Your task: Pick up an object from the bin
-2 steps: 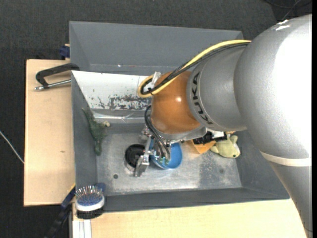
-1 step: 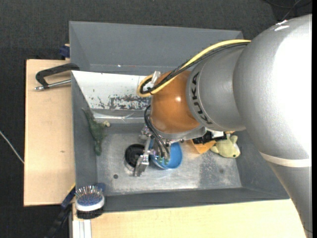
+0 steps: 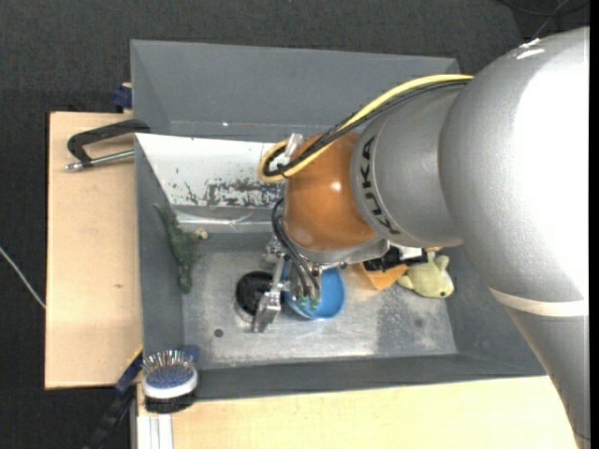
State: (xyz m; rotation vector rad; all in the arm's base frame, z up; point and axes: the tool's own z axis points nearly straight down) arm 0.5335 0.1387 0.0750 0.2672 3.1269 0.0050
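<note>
Blue bowl (image 3: pixel 324 297) lies against my hand (image 3: pixel 283 297), a black round thing (image 3: pixel 249 290) just beyond; how wide the hand is I cannot tell, so I'd centre before closing.

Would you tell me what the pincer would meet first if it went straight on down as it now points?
The pincer would probably meet the bin floor between the black round object and the blue bowl; depth is unclear, so it may clip either.

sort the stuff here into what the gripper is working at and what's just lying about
In hand: gripper, low in the bin; blue bowl and black round thing directly beside it.
Lying about: green toy lizard, yellow soft toy, orange piece, brush at the rim.
</note>
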